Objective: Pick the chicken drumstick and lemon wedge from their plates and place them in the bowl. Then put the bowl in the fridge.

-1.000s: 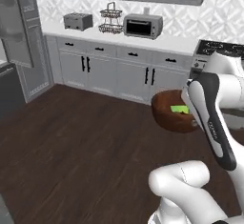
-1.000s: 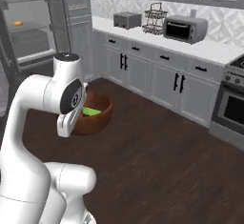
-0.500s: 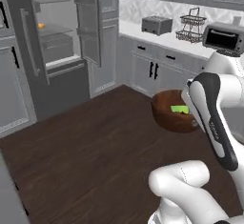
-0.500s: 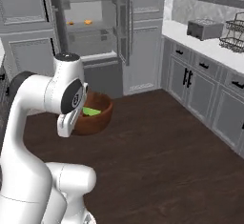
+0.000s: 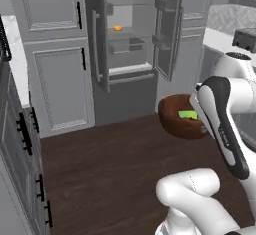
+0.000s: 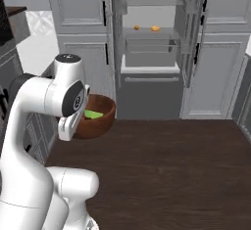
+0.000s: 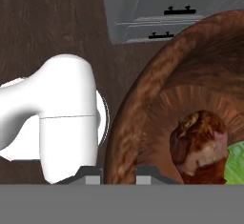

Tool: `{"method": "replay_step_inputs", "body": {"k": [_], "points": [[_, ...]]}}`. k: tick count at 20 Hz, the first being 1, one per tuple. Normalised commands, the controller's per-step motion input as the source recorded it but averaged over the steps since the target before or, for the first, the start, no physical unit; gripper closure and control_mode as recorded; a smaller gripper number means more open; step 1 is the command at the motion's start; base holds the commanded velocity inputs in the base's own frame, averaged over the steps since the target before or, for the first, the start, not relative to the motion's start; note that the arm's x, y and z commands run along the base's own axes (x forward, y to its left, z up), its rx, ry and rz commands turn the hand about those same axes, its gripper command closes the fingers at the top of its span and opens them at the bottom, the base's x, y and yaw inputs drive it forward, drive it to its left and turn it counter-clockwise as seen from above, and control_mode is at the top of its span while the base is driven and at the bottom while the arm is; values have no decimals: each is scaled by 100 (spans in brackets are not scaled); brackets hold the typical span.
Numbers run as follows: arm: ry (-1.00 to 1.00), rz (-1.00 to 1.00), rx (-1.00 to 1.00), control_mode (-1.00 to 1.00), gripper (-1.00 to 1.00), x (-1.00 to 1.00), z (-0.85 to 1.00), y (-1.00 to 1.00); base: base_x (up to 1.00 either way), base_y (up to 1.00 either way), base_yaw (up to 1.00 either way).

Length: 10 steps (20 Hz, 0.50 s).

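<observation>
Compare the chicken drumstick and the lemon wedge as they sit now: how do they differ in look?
The chicken drumstick is reddish-brown, rounded and lumpy; the lemon wedge is bright lime-coloured and looks flatter. In the hand view the drumstick shows nearly whole, while the wedge is cut off at the frame's lower right edge. Both lie inside the wooden bowl, close together, carried off the floor by the arm.

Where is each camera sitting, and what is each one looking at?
Left base view: behind the arm on its left, facing the open fridge; the white arm rises at lower right, carrying the bowl with the lemon wedge.
Right base view: behind the arm on its right, facing the same fridge; the arm rises at lower left, bowl beside it.
Hand view: on the hand, looking down at the bowl's rim and the chicken drumstick above the wood floor.
Both base views share the fridge, bowl and wedge.
</observation>
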Motion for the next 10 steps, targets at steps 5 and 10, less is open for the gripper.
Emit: {"method": "replay_step_inputs", "body": {"k": [5, 10], "points": [[0, 0, 0, 100, 100, 0, 0, 0, 100, -65, 53], [0, 0, 0, 100, 100, 0, 0, 0, 81, -62, 24]]}}
